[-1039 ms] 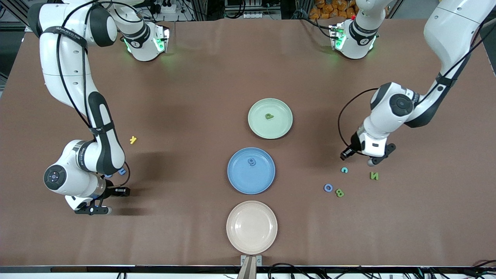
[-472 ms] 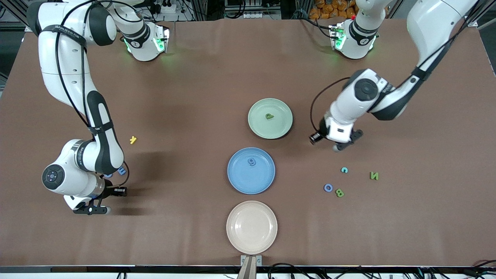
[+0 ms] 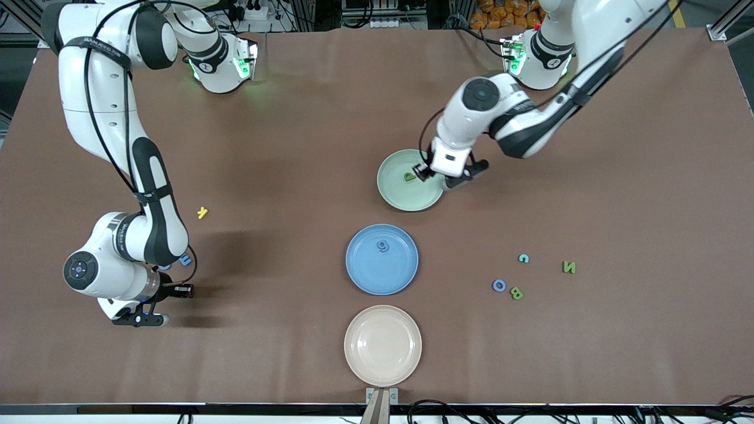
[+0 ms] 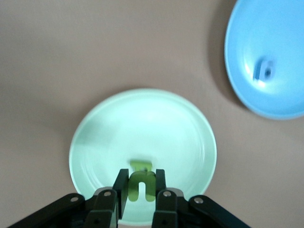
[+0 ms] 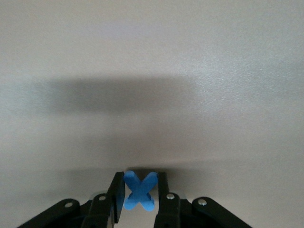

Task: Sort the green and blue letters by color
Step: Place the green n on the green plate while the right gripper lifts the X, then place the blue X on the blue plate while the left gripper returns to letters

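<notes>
Lowest in the front view's centre sits an empty round beige plate (image 3: 383, 345). Above it is a round blue plate (image 3: 382, 259) with a small blue letter on it. To the lower right lie a blue O (image 3: 499, 285), an olive-green B (image 3: 516, 292), a teal C (image 3: 523, 258) and a green N (image 3: 568, 267).

At lower left, the right gripper (image 3: 139, 318) has its jaws nearly closed on a chunky blue letter X (image 5: 138, 191), pinched across its arms.

Higher, at centre, the left gripper (image 3: 446, 178) hangs over the pale green round plate (image 3: 406, 197), clamped tight on a small green letter (image 4: 141, 185); a green P (image 3: 409, 176) lies in the plate.

These pieces look light and stiff, probably best taken across their flat sides.
</notes>
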You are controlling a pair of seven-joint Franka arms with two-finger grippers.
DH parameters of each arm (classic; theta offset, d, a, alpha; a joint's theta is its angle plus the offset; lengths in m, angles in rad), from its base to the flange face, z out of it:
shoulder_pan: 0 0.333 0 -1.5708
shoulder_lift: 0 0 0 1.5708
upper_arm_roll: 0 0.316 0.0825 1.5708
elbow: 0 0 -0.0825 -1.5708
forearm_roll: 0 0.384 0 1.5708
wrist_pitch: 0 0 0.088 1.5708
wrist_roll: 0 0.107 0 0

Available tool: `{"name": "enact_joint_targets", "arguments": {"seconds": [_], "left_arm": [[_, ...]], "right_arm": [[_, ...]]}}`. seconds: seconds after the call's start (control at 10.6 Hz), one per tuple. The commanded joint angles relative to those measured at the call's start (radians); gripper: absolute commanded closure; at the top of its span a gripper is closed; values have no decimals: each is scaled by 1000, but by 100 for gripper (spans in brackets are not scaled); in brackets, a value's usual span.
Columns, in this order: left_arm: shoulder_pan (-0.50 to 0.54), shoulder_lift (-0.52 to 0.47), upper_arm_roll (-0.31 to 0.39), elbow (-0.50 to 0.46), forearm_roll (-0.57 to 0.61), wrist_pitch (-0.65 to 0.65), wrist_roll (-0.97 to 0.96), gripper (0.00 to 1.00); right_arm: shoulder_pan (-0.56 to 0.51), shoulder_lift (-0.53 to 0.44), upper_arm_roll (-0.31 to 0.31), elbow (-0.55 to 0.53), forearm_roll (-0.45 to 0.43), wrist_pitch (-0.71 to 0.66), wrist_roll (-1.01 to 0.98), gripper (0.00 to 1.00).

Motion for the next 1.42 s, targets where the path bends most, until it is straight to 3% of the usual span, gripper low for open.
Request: {"name": "enact_joint_targets", "arguments": {"seconds": [0.0,0.09,0.47,0.76,1.32], "left_arm": [[-100,5,37,-1,13,-11,-87,68],[-123,7,68,2,22,-11,-88,1],[-109,-2,126,32,28,-11,-82,0],[-124,14,270,132,30,-10,-19,0],[-100,63,427,224,25,-10,312,0]], "right_arm": [[38,-18,6,63,6,-86,141,78],[55,-18,6,73,8,-92,196,78],[163,-18,25,88,8,-92,390,78],[230,-16,100,137,3,-89,557,78],[378,-10,202,182,3,-75,734,78]]}}
